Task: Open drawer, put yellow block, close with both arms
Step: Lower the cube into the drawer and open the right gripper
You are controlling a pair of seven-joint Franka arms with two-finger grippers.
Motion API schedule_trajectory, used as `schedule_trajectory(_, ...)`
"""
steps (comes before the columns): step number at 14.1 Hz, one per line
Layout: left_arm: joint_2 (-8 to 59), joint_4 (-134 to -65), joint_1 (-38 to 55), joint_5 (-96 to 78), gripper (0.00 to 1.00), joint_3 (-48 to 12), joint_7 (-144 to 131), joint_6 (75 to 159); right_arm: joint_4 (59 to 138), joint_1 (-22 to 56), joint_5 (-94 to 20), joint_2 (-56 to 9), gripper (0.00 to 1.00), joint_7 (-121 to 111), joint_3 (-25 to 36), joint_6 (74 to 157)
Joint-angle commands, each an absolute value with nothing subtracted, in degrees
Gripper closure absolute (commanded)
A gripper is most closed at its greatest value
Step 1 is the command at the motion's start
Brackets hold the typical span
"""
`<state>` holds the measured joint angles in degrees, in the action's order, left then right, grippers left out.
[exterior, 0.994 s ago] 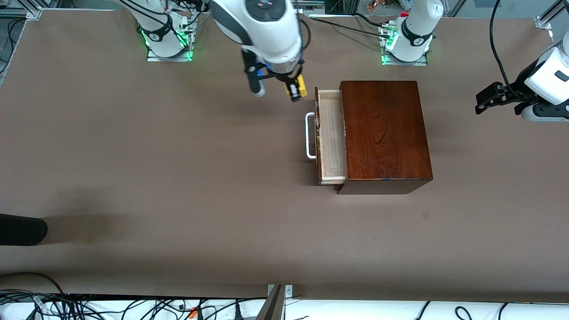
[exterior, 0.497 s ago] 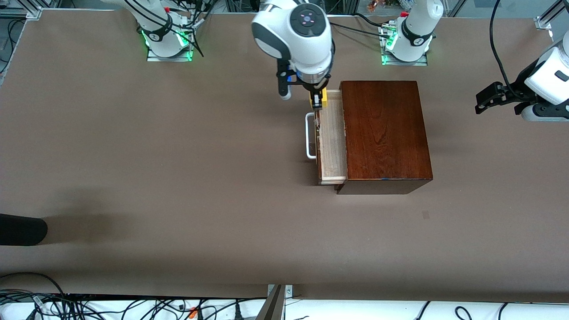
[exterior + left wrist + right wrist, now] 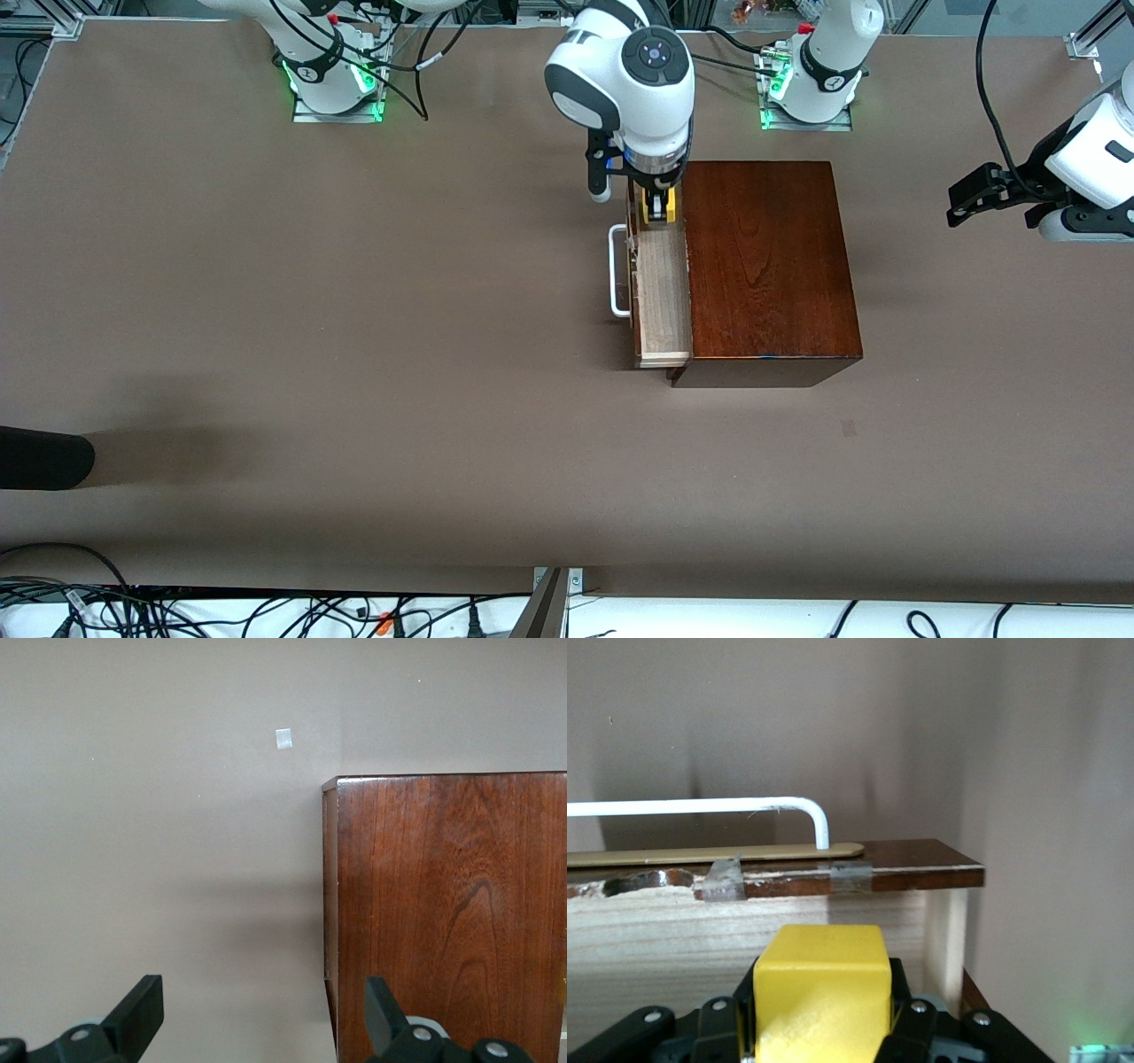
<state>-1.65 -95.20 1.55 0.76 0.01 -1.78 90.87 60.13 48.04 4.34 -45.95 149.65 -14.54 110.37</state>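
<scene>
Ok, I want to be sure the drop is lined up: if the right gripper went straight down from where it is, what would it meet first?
Most likely the pale floor of the open drawer: the right gripper, shut on the yellow block, hangs over the drawer's end farthest from the front camera. Its height above the floor is unclear.

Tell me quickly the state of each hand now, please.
Right hand: closed on the yellow block, over the open drawer.
Left hand: open, empty.

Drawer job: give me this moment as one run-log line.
drawer: open | yellow block: held over drawer, unreleased | right gripper: shut on block | left gripper: open, waiting past the box
</scene>
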Motion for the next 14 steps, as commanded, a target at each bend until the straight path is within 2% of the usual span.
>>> schedule_trajectory(1, -0.97, -93.43, 1.49, 0.18, 0.0, 0.0, -2.11, 89.38, 57.48, 49.75, 5.45, -48.25, 1.0, 151.17, -12.92, 111.35)
schedule_trajectory(8, -0.97, -93.43, 1.49, 0.18, 0.0, 0.0, -2.11, 89.3, 57.74, 50.54, 5.45, -51.85, 0.99, 151.17, -12.39, 112.85)
schedule_trajectory(9, -0.97, -93.43, 1.41, 0.18, 0.0, 0.0, -2.11, 89.38, 57.74, 50.54, 5.45, -52.03, 0.74, 151.17, -12.31, 113.11)
schedule_trajectory(11, -0.97, -93.43, 1.41, 0.09, 0.0, 0.0, -2.11, 89.3, 57.74, 50.45, 5.36, -51.94, 0.0, 151.17, -12.3, 113.12)
schedule_trajectory(14, -0.97, -93.43, 1.41, 0.18, 0.0, 0.0, -2.11, 89.3, 57.48, 49.84, 4.84, -50.8, 0.0, 151.0, -12.57, 110.32)
